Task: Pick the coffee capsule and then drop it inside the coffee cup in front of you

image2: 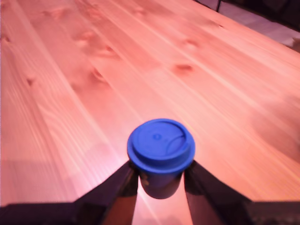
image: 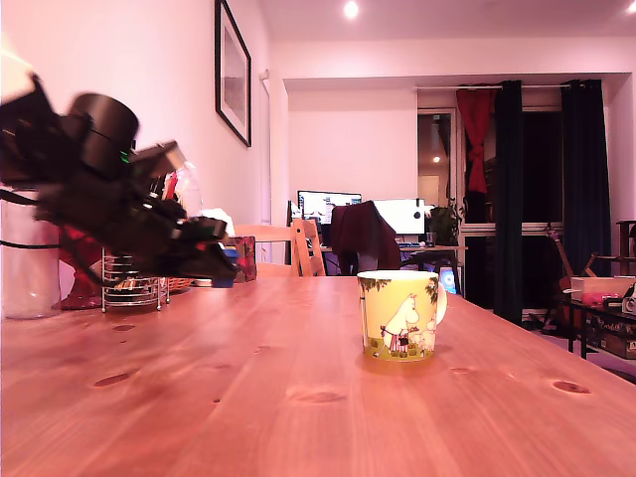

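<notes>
1. Gripping the coffee capsule (image2: 161, 154), the pincer (image2: 161, 180) has one dark finger (image2: 123, 183) pressed to each side of the pod's body, just under the flared rim.
2. Seen from the wrist view, the capsule is blue, with its flat round top facing the camera and its tapered body running back between the fingers.
3. Bare pine boards of the worktop (image2: 93, 70) fill the rest of the wrist view, with knots and grain lines showing; the capsule is held clear of the wood.
4. On the exterior view's left, the black arm and its pincer (image: 221, 260) hang above the worktop, blurred, with the tip pointing toward the exterior view's right; the blue capsule can be made out at the tip.
5. Well apart from the pincer, toward the exterior view's right, the coffee cup (image: 400, 314) stands upright on the worktop, yellow-green with a white cartoon figure and a pale handle on its right side.
6. Behind the arm on the exterior view's left stands a wire basket (image: 134, 285), and a framed picture (image: 234, 72) hangs on the wall above.
</notes>
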Available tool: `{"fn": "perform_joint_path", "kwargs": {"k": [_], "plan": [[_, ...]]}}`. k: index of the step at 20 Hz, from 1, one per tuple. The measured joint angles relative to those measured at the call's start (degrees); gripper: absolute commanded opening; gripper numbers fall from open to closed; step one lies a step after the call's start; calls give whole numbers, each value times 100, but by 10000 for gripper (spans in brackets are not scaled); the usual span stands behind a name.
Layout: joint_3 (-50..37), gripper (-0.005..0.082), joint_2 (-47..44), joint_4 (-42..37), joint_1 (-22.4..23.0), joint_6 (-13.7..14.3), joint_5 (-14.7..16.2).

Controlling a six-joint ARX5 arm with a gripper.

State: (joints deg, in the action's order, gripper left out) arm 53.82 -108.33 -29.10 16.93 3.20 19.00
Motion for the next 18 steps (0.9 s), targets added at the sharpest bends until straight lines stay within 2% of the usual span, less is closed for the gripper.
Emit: {"fn": "perform_joint_path", "kwargs": {"k": [3,9,18], "plan": [[-518,175,385,-271,72,-11,-2],[-1268,175,822,-525,345,-229,-2],[-1602,175,1388,-560,1217,-328,2]]}}
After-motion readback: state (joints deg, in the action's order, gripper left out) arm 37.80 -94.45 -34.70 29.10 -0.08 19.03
